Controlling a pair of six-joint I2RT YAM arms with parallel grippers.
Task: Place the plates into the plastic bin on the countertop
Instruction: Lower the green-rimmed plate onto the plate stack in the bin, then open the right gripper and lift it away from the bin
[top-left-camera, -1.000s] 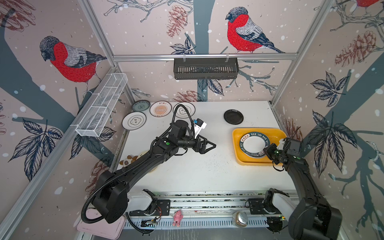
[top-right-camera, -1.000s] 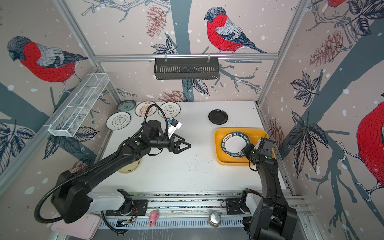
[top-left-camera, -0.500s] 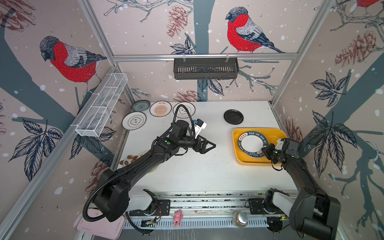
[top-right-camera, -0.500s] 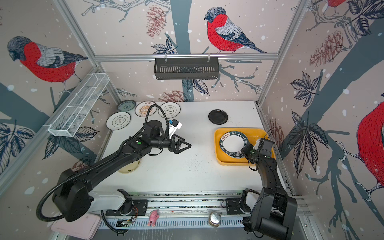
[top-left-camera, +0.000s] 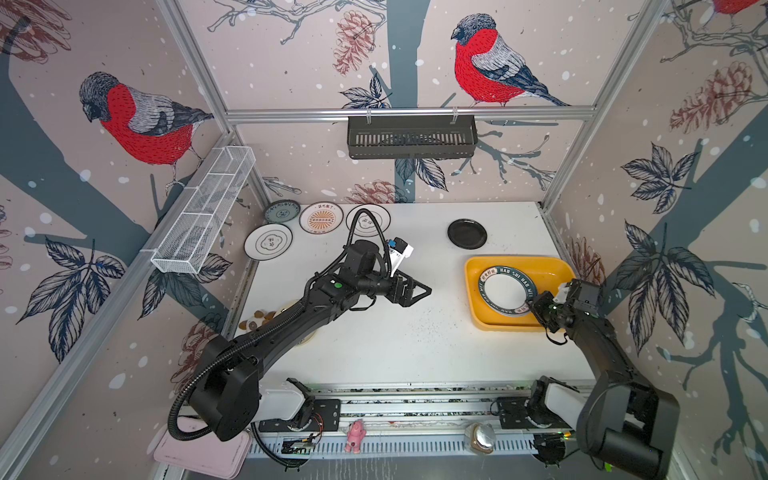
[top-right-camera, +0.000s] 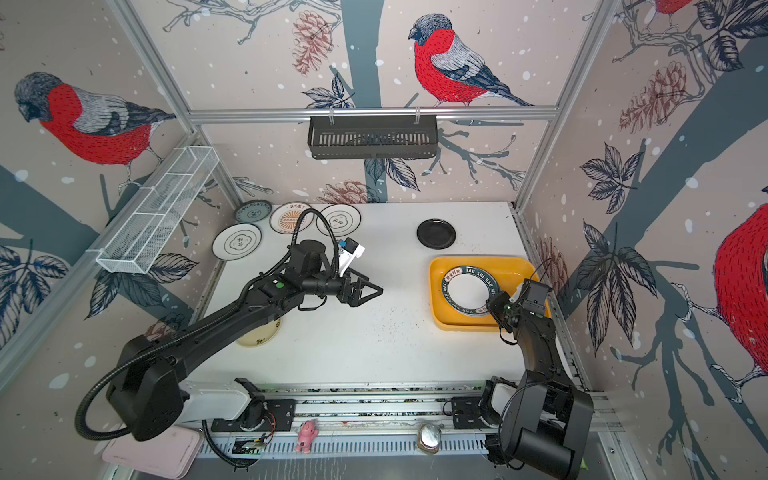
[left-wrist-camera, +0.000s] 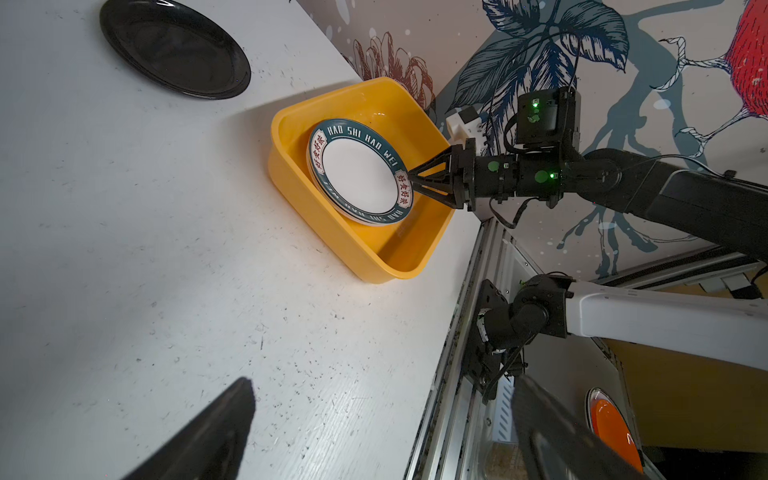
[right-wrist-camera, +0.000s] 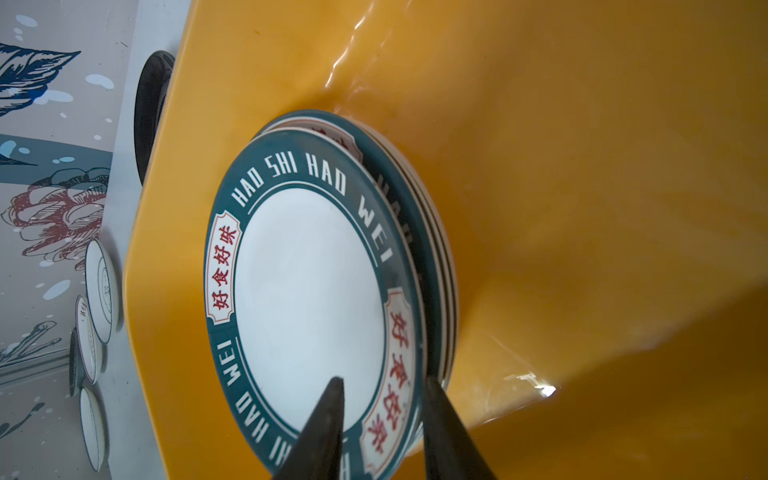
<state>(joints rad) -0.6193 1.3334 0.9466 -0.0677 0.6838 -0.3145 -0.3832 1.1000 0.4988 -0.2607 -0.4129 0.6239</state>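
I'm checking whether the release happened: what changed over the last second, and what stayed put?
The right gripper, shut on the rim of the lettered plate a second ago, has parted its jaws, releasing it onto the stack in the yellow bin. The left gripper stays open above the countertop; the loose plates haven't moved.

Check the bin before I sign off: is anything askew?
Yes: the top plate sits off-centre on the stack in the bin, so lower rims show along one side. The right gripper straddles its rim, jaws parted.
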